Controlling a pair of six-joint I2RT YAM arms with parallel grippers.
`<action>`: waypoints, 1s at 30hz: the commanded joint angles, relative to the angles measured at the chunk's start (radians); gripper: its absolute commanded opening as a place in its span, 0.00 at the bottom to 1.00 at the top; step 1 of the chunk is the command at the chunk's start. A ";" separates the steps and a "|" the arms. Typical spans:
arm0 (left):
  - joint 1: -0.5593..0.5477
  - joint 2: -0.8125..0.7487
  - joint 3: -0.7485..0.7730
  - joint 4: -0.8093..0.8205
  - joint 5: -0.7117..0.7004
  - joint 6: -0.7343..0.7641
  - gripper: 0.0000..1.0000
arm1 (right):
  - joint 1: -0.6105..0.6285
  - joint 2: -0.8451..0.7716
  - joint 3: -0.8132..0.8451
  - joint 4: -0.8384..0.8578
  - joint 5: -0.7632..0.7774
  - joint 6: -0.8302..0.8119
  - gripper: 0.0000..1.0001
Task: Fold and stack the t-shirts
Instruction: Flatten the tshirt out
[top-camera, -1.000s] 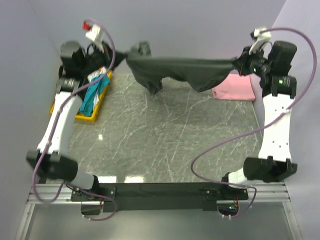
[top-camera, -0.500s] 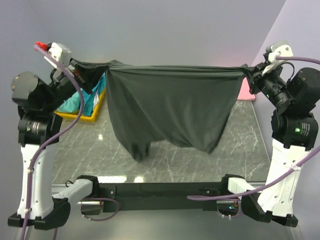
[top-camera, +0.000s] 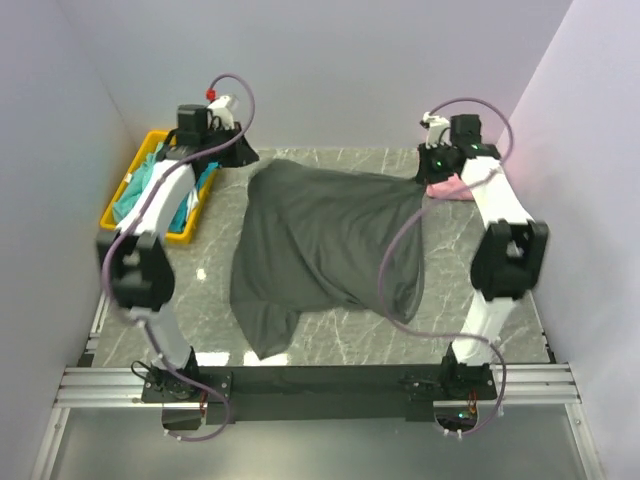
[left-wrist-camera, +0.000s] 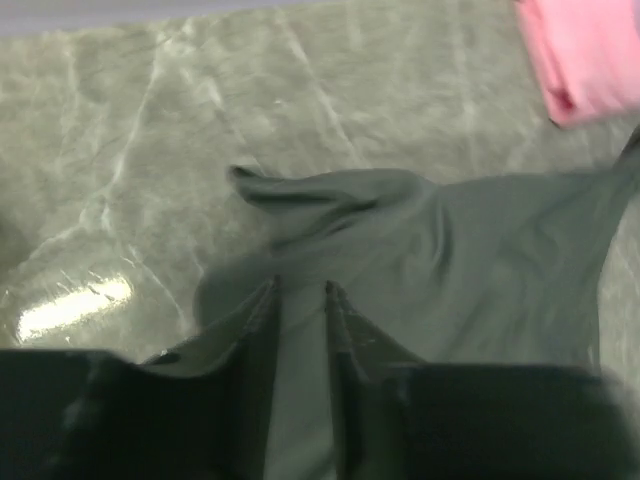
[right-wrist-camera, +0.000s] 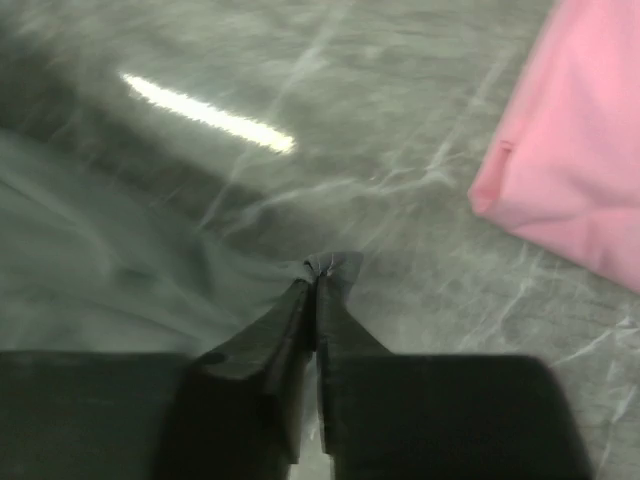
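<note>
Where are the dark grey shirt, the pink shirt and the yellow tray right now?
dark grey shirt (top-camera: 325, 250), top view, middle of the spread cloth.
pink shirt (right-wrist-camera: 575, 165), right wrist view, folded body.
yellow tray (top-camera: 152, 143), top view, far rim.
</note>
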 joint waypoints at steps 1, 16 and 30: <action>0.023 0.189 0.358 -0.071 -0.126 0.054 0.33 | -0.012 0.097 0.314 -0.029 0.149 0.045 0.22; 0.101 -0.271 -0.308 -0.379 0.078 0.496 0.76 | 0.013 -0.355 -0.394 -0.350 -0.112 -0.031 0.52; 0.046 -0.299 -0.624 -0.256 -0.086 0.476 0.79 | 0.201 -0.199 -0.651 -0.229 -0.037 0.044 0.41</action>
